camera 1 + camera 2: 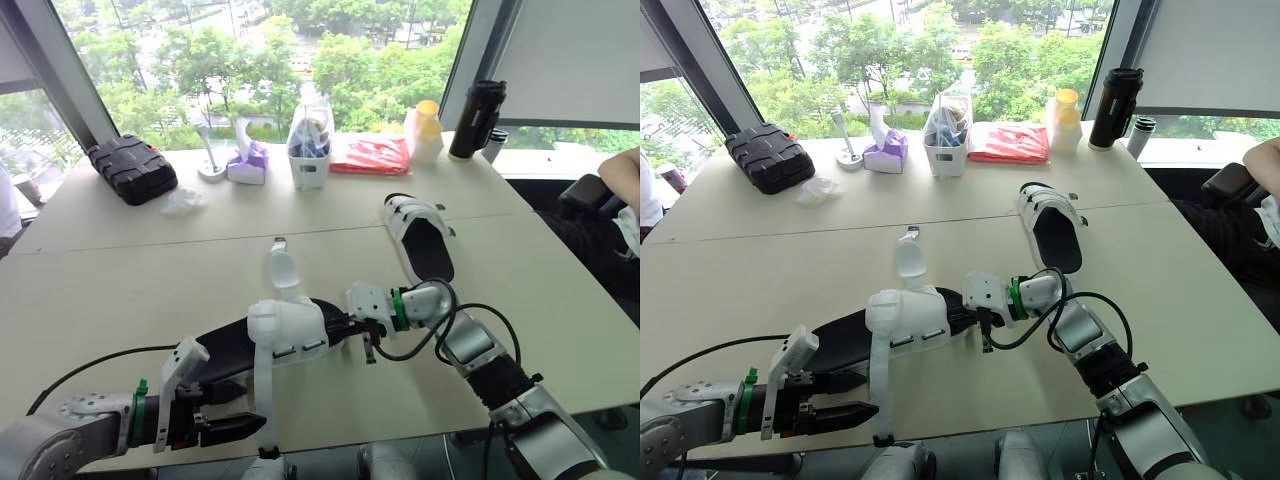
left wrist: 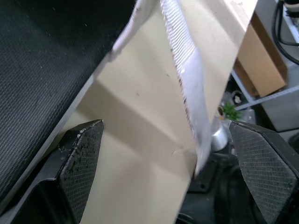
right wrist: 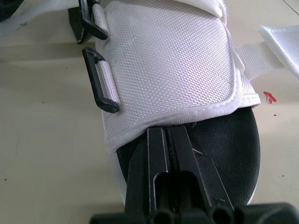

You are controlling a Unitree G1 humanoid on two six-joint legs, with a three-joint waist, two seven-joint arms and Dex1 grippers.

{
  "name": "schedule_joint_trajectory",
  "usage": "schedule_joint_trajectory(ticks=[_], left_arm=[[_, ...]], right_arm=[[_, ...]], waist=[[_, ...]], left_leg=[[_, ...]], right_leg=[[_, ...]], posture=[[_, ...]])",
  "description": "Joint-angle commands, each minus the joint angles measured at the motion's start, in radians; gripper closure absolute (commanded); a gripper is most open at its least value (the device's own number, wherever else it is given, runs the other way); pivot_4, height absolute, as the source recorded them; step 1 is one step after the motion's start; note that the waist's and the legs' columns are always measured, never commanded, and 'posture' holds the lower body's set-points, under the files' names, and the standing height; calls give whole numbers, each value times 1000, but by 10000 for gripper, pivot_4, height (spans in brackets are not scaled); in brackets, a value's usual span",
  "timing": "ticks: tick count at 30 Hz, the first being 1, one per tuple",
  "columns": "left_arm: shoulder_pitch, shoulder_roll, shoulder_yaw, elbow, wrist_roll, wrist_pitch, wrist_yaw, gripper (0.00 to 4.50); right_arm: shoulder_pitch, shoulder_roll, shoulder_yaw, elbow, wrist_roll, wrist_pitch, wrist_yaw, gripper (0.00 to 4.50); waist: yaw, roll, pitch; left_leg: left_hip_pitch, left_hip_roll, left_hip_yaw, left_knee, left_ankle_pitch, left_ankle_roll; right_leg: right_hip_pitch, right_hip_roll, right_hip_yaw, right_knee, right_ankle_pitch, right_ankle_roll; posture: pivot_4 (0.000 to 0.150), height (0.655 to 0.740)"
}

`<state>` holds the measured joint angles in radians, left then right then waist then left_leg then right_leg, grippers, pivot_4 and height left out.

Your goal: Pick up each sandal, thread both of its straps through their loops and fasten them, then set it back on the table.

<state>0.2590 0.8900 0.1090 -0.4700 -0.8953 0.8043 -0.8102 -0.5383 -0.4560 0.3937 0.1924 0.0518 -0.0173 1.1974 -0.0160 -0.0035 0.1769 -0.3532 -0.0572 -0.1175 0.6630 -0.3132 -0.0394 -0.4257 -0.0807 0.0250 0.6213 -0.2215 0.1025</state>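
While flat on the desk (image 1: 120, 250), sole down, between the two grippers: near sandal (image 1: 290, 335), black footbed, white upper. At its rounded end, right gripper (image 3: 166, 133), fingers pressed tight together, tips tucked under the hem of that white upper, against the footbed; cannot tell whether any fabric is pinched. Along the upper's side, two black loops (image 3: 100, 86), both empty. At the opposite end, left gripper (image 2: 163, 130) spread wide, holding nothing. Dangling between those open fingers, touching neither, white strap (image 2: 184, 70) off the sandal, trailing past the desk edge. Beyond the rounded end, well apart, second sandal (image 1: 420, 240).
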Motion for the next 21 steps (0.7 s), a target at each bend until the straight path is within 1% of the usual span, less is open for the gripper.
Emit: schedule_joint_trajectory(ticks=[1, 8, 9, 12, 15, 19, 21], left_arm=[[-14, -12, 24, 51, 76, -31, 25, 695], [-15, -21, 24, 50, 75, -37, -27, 695], [-10, -19, 26, 40, 54, -25, -44, 695], [2, -20, 42, 0, -68, 56, -91, 695], [0, -31, 59, -18, -155, 117, -97, 695], [-1, -29, 29, -31, -161, 143, -113, 695], [-16, -46, 12, -28, -148, 140, -99, 695]], right_arm=[[6, -2, 5, -25, -9, 8, -1, 45000], [23, 1, 9, -81, 1, 53, -7, 45000], [26, 3, 11, -86, 0, 56, -8, 45000], [31, 6, 16, -93, -3, 62, -12, 45000], [29, 5, 16, -92, -4, 61, -13, 45000], [25, 6, 14, -81, -8, 54, -14, 45000], [22, 5, 13, -76, -9, 50, -15, 45000]], waist=[[-1, 0, 0], [-1, 0, 0], [-1, 0, 0], [-3, 0, 0], [-5, 0, 0], [-4, 0, 0], [-4, 0, 0]], left_leg=[[0, 0, 0, 0, 0, 0], [0, 0, 0, 0, 0, 0], [0, 0, 0, 0, 0, 0], [-1, 0, 0, 0, 0, 0], [-2, 0, 0, 0, 0, 0], [-2, 1, -1, 0, 0, 0], [-2, 0, 0, 0, 0, 0]], right_leg=[[0, 0, 0, 0, 0, 0], [0, 0, 0, 0, 0, 0], [0, 0, 0, 0, 0, 0], [0, 0, 0, 0, 0, 0], [-1, 0, 0, -2, 0, 1], [-1, 0, 0, -2, 0, 1], [-1, 0, 0, -2, 0, 0]], posture=[[1500, 7400], [1500, 7400], [1500, 7400], [1500, 7400], [1500, 7400], [1500, 7400], [1500, 7400]])
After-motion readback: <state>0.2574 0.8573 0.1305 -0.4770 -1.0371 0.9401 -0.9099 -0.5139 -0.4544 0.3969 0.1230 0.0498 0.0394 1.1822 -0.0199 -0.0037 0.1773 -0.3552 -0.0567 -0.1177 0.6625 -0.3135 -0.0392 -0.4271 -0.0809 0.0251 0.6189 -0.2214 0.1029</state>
